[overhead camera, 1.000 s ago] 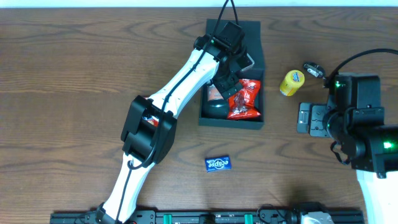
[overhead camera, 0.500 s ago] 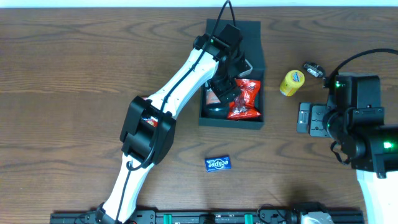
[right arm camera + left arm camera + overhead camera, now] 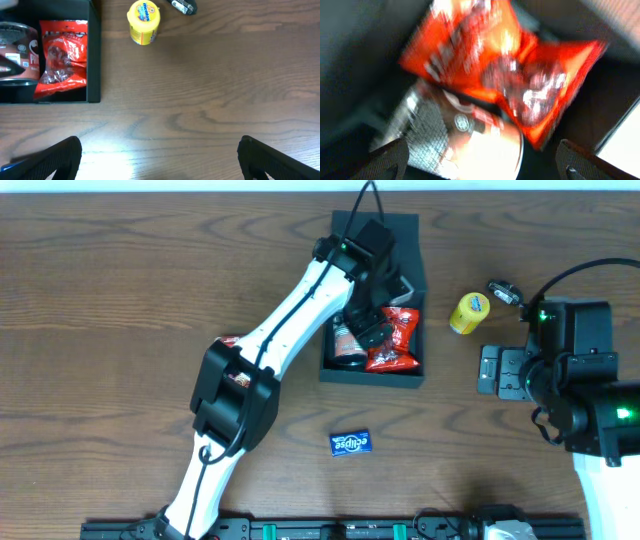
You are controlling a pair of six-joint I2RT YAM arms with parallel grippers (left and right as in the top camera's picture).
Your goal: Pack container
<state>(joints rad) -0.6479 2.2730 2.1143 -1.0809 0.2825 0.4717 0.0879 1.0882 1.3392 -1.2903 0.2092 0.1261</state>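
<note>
Wooden counter (image 3: 120, 300) carried the container (image 3: 370, 377) mid-far, mouth up, flap lid (image 3: 405, 228) laid toward the far edge, so its long axis ran near-to-far. Packing looked partway to me: red bag (image 3: 400, 345) and can (image 3: 22, 40) inside, yellow tub (image 3: 468, 312) and blue gum pack (image 3: 351, 442) outside. Left pincer (image 3: 482, 157) hung spread and empty above the bag; right pincer (image 3: 160, 155) gaped empty too.

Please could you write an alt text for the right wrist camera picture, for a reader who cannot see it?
A dark open container at the upper left holds a red snack bag and a brown can. To its right on the wooden table is a yellow tub; the right arm's fingers are open and empty below.
</note>
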